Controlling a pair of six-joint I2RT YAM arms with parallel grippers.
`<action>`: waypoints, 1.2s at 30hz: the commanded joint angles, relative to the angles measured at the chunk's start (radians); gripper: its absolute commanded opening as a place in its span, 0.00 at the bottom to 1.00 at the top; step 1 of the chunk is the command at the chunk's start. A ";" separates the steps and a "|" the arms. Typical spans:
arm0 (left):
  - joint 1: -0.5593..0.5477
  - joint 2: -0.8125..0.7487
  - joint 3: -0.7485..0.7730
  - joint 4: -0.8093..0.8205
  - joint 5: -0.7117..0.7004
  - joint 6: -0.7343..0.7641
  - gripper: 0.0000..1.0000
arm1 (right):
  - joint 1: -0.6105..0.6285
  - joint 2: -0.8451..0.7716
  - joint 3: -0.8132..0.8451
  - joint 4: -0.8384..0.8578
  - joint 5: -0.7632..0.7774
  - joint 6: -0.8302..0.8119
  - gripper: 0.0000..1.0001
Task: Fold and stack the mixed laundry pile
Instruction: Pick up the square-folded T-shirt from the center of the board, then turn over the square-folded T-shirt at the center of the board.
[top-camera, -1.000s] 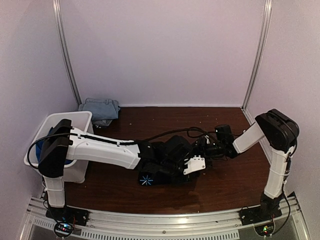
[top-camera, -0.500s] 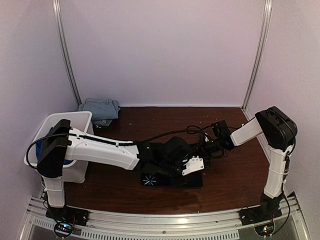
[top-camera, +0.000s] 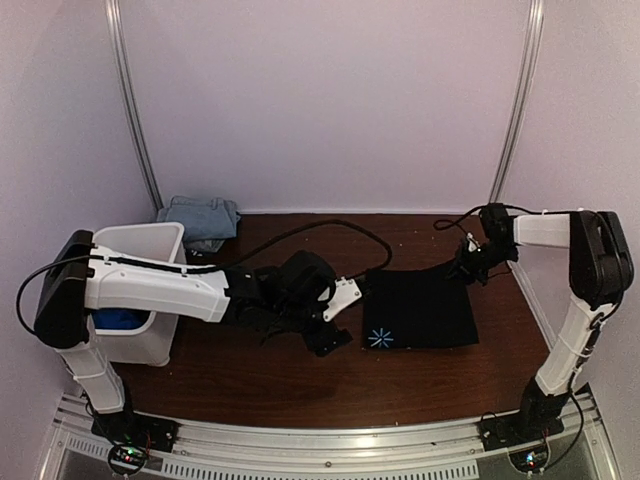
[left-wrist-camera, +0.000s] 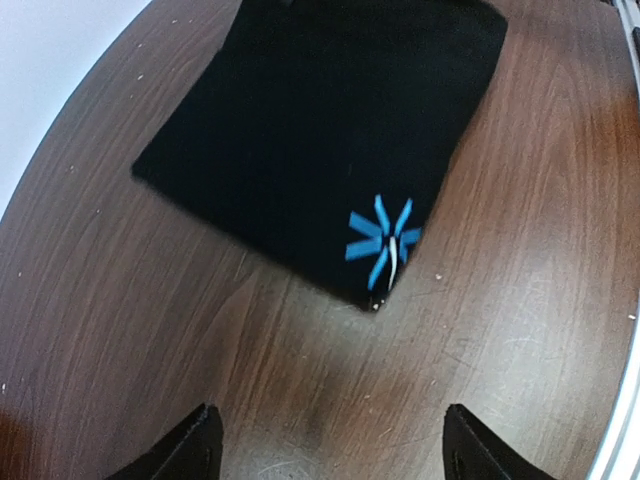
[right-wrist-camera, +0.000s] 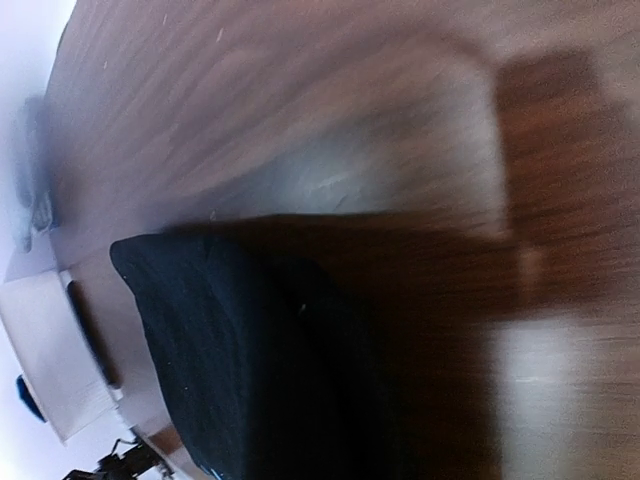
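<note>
A black cloth (top-camera: 425, 305) lies folded flat right of the table's middle, with a blue star print (top-camera: 378, 338) at its near left corner. My left gripper (top-camera: 330, 336) hovers just left of that corner. In the left wrist view the left gripper (left-wrist-camera: 333, 450) is open, with bare wood between its fingertips (left-wrist-camera: 205, 445) and the black cloth (left-wrist-camera: 320, 130) ahead. My right gripper (top-camera: 468, 266) is shut at the cloth's far right corner. The right wrist view is blurred and shows the black cloth (right-wrist-camera: 230, 340) but no fingers. Folded light-blue denim (top-camera: 200, 218) sits at the back left.
A white bin (top-camera: 140, 240) stands at the left edge with bright blue fabric (top-camera: 118, 320) inside; the left arm reaches out over it. A black cable (top-camera: 330, 225) loops above the table behind the left wrist. Walls close in the back and both sides.
The left gripper let go of the black cloth and drew back left. The right gripper shut and swung to the far right, and the cloth slid right with it.
</note>
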 joint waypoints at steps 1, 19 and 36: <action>-0.002 -0.056 -0.036 0.009 -0.077 -0.058 0.78 | -0.123 -0.101 0.250 -0.353 0.348 -0.256 0.00; 0.064 -0.304 -0.205 -0.165 -0.335 -0.224 0.81 | 0.356 0.205 0.894 -0.649 0.957 -0.500 0.00; 0.142 -0.716 -0.424 -0.191 -0.367 -0.548 0.90 | 0.876 0.443 0.930 -0.517 0.258 -0.285 0.29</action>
